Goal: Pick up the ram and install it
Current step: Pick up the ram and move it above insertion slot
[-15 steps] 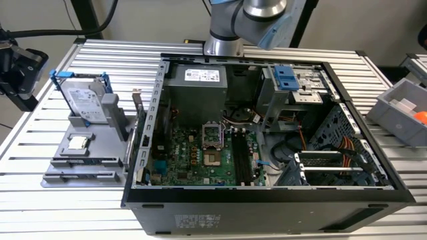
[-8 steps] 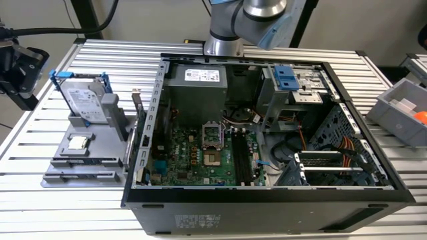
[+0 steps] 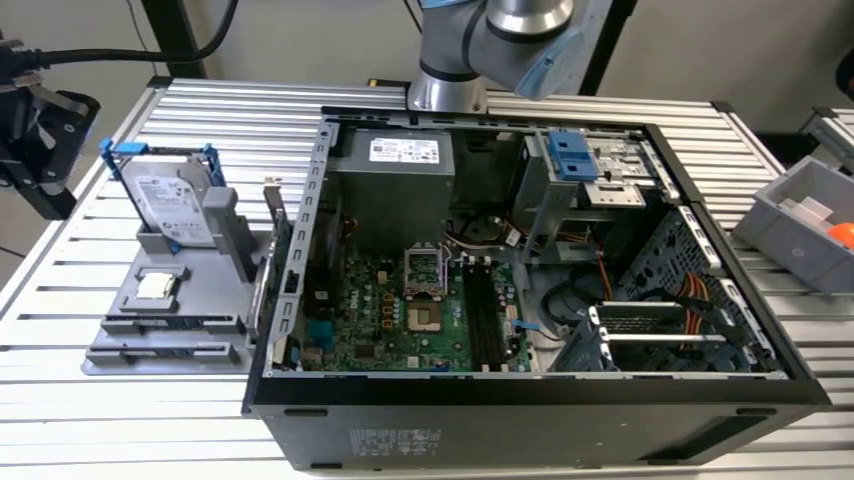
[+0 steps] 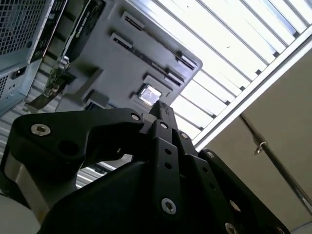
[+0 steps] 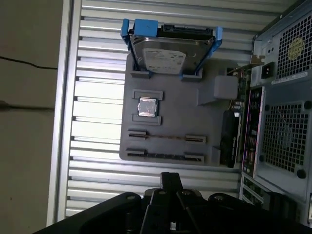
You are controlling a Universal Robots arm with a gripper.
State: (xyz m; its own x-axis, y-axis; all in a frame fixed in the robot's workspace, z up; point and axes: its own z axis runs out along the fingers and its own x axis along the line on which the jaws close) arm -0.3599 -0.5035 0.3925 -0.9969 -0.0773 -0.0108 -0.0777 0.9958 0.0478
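I log colours: hard drive (image 5: 168,56) silver, its frame (image 5: 144,27) blue; holder tray (image 5: 214,146) grey; motherboard (image 3: 380,310) green; computer case (image 3: 534,420) black; gripper (image 5: 171,179) black; table (image 5: 97,97) silver, ribbed in parallel stripes.

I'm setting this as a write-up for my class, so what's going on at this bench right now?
A robot arm's gripper hovers, fingers shut and empty, near a grey holder tray beside an open computer case. The ram stands in the tray, not yet picked up; the motherboard's black memory slots look empty.

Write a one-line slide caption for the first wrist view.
Gripper poised near a gray holder tray carrying the ram, processor chip and hard drive, beside the computer case.
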